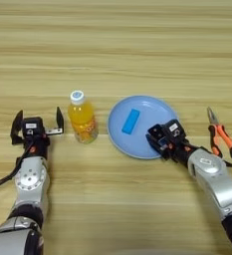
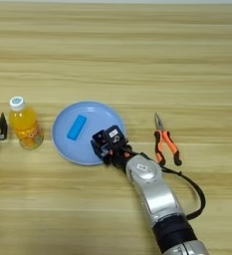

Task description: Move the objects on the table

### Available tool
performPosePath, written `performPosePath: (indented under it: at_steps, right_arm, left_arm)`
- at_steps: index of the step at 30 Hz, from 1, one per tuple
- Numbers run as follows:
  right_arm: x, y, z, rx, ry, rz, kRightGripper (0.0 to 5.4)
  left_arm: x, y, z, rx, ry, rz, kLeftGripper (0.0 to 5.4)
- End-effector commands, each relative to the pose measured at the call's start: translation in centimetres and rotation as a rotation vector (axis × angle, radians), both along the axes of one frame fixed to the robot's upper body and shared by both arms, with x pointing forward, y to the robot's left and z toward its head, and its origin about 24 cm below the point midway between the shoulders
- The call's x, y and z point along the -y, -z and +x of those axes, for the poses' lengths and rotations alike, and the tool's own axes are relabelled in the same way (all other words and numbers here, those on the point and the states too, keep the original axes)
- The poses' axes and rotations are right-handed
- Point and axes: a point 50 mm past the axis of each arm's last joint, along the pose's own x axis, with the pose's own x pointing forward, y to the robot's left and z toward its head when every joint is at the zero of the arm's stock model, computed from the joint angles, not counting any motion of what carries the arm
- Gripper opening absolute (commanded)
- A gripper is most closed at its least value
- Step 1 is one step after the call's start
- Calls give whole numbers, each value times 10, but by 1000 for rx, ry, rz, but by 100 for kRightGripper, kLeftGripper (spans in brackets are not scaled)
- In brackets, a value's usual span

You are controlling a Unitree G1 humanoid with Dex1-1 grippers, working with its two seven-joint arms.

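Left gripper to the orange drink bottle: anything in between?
Nothing visible. The left gripper sits open on the light-wood table, just left of the small clear bottle of orange drink with white cap, with only bare wood between them. The blue plate lies on the bottle's right side.

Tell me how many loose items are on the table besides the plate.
3: a bottle left of the blue plate, a blue block lying on the plate, and pliers right of it.
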Motion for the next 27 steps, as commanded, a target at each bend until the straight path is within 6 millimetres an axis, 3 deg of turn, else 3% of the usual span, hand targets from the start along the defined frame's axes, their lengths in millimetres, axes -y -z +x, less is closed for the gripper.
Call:
performPosePath:
  at_steps: [1,17,27]
  right_arm:
    - [1,-1,-2,4,11,-2,248]
    - [9,-24,1,95,107,61,248]
    - [44,-34,3,146,270,67,248]
  left_arm:
    - [0,-1,-1,8,-4,1,540]
    - [-1,-1,0,5,-8,1,540]
    - [-2,-1,0,5,-9,0,540]
